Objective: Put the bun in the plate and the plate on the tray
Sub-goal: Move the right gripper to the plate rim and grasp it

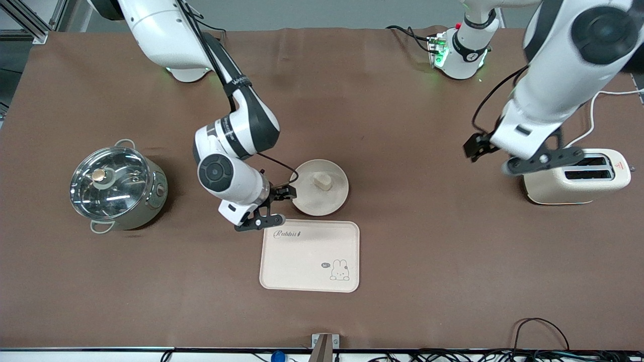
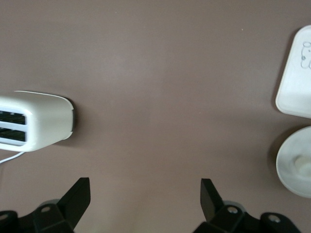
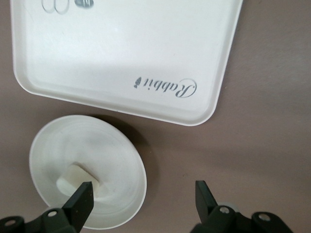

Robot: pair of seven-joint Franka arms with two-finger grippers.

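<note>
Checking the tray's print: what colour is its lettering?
Dark grey "Rabbit" script on the cream tray, clearest in the right wrist view.

You see a matt brown cloth-like table cover (image 1: 402, 151) under a smooth matt cream tray (image 1: 302, 261) and plate (image 1: 332, 201). The pot (image 1: 118, 188) is shiny metal with a glossy glass lid; the toaster (image 1: 578, 183) looks smooth satin plastic.

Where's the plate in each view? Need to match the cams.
Front view: the plate sits mid-table with the bun in it, just farther from the camera than the tray.
Left wrist view: only part of it shows, cut by the picture's edge.
Right wrist view: whole plate, just off the open right gripper.
Shared landmark: the tray, beside the plate in all three.
</note>
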